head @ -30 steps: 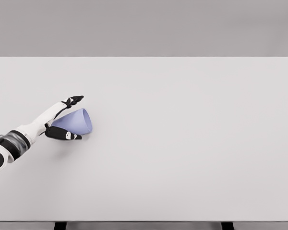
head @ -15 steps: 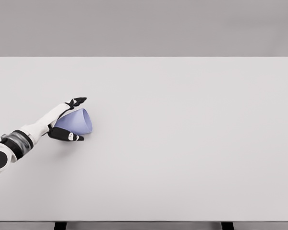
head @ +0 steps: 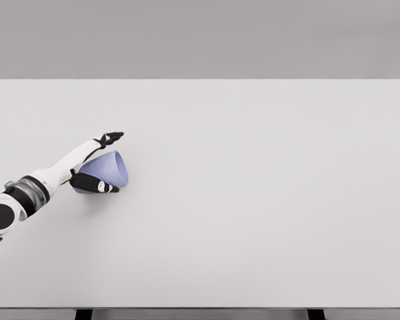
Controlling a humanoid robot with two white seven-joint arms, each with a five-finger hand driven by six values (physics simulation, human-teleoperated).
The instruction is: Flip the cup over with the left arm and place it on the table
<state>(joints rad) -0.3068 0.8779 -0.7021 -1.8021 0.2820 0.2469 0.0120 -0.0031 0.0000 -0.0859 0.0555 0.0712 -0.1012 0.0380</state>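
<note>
A pale blue cup [head: 109,171] lies on its side on the white table [head: 253,200], at the left, with its wide mouth facing right. My left hand [head: 115,162] reaches in from the lower left and straddles the cup's narrow end. The dark fingers [head: 111,138] stretch out just above and behind the cup, apart from its wall. The thumb [head: 95,185] lies across the cup's near side. The hand is open around the cup and has not closed on it. The right arm is out of view.
The table's far edge [head: 200,80] runs across the top of the picture and its front edge [head: 200,307] along the bottom, with two dark legs below it.
The left hand has slid a little further right and up along the cup. The thumb has risen from below the cup onto its near side. The cup has barely moved.
</note>
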